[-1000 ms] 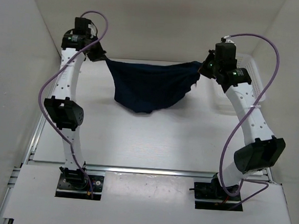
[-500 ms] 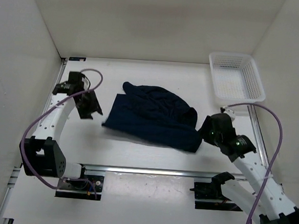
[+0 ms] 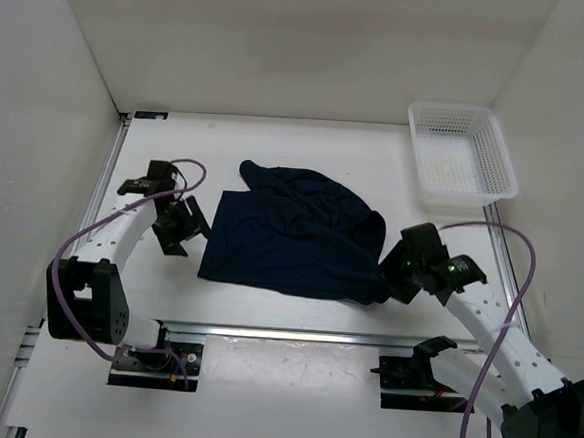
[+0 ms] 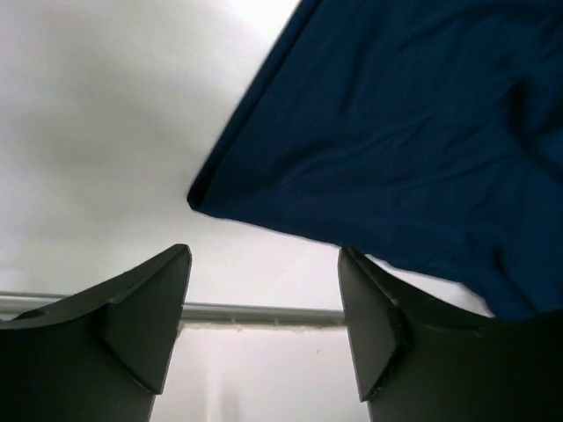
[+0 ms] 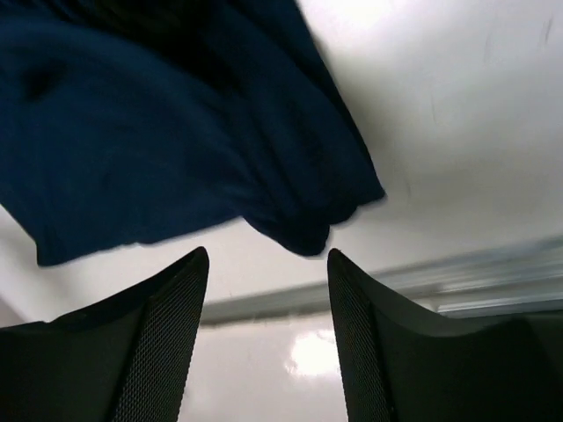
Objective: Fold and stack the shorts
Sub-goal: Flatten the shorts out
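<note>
Because the shorts (image 3: 296, 234) are soft, light cloth, lying rumpled in the middle of the worktop (image 3: 277, 143), they will likely sag and crease wherever they are lifted. Hems and corners therefore look like the best places to pinch. At their nine o'clock the left hand (image 3: 183, 229) hangs open and empty, just beside the straight left edge, whose near corner offers an easy hold. At their four o'clock the right hand (image 3: 388, 278) is open too, gripping nothing, at the bunched near-right corner. Bare worktop at twelve and six o'clock gives room for spreading and folding. The white mesh basket (image 3: 462, 156) at two o'clock sits well apart.
</note>
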Action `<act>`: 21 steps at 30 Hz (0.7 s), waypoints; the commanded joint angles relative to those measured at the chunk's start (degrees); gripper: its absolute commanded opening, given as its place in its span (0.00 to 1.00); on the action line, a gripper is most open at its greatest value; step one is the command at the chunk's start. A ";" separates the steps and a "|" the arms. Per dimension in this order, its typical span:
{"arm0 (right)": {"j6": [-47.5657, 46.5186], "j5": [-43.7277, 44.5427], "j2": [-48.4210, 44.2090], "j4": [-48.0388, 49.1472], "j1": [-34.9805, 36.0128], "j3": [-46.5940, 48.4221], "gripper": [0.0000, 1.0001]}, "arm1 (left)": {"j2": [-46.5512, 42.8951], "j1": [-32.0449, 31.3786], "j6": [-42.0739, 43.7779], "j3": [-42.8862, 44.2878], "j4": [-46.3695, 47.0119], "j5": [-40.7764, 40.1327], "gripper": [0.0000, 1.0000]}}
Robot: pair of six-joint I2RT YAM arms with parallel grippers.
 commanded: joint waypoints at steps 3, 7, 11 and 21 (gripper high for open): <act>11.71 -14.52 -9.42 2.24 -5.09 -9.53 0.65 | 4.24 -3.83 -6.44 -7.39 7.09 2.99 0.89; 13.02 -17.60 -12.25 3.02 -9.23 -12.78 0.68 | 7.41 -4.72 -7.58 -9.31 9.46 1.84 0.94; 13.02 -21.11 -12.26 6.54 -13.09 -15.33 0.69 | 10.22 -5.24 -7.59 -9.32 11.32 1.32 0.92; 11.97 -22.08 -7.52 12.60 -18.38 -19.56 0.61 | 14.71 -5.25 -8.11 -8.09 12.72 0.09 0.10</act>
